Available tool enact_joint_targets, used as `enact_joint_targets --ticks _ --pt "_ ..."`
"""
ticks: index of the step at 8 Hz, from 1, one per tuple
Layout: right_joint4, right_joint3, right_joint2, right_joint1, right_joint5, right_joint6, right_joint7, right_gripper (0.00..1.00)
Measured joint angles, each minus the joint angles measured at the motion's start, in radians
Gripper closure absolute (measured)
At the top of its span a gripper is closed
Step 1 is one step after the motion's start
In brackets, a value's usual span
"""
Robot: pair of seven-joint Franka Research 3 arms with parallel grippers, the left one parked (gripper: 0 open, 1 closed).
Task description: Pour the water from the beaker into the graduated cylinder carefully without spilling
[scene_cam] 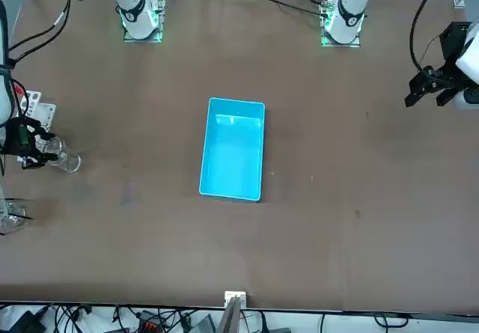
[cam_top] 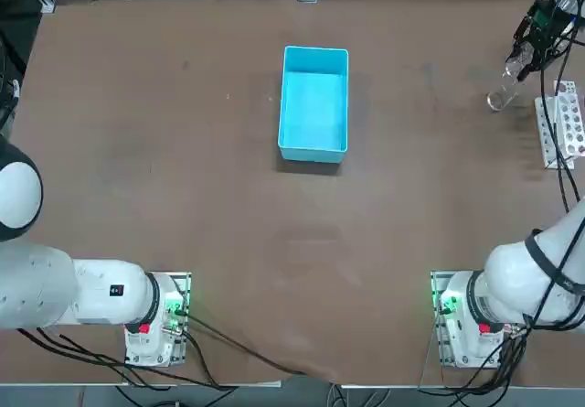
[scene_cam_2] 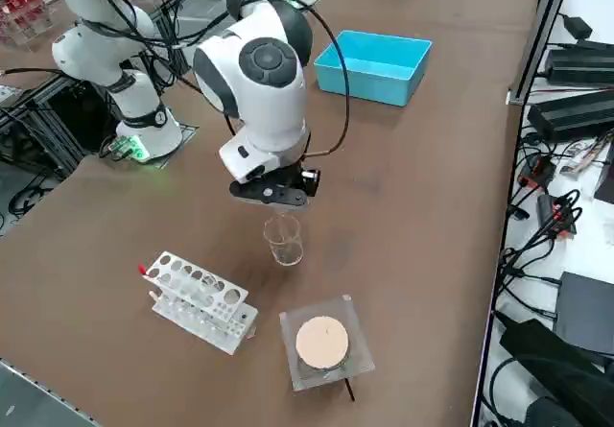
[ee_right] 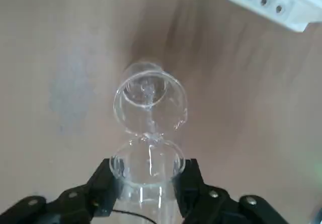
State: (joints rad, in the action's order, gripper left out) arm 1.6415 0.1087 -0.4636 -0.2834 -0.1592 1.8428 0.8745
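The right gripper [ee_right: 147, 177] is clamped on the beaker [ee_right: 146, 159], glass pinched between both fingers, out at the far right edge of the table [cam_top: 183, 197] near the white holed rack [scene_cam_2: 198, 298]. The beaker is held tipped, its lip brought right over the rim of the graduated cylinder [ee_right: 150, 101], which is stood upright on the table just below. So pickup and carry-over look done, and the pour itself seems to be underway. A thin clear streak can be made out between the two rims in the wrist view, probably water, though that can't be confirmed. How much is left in the beaker can't be told either. No wet patch is seen around the cylinder base. Finishing the tilt and setting the beaker back down is presumably what's left. The blue bin [cam_top: 314, 105] mid-table isn't involved
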Motion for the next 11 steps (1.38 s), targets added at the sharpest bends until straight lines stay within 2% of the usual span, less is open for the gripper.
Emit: enact_joint_targets --ticks 4,7,11 --pt "0.028 0.0 0.0 -0.065 -0.09 0.0 -0.134 0.39" --pt "0.03 -0.001 0.0 -0.07 -0.129 0.0 -0.17 0.39" --pt "0.03 -0.003 0.0 -0.071 -0.132 0.004 -0.175 0.39"
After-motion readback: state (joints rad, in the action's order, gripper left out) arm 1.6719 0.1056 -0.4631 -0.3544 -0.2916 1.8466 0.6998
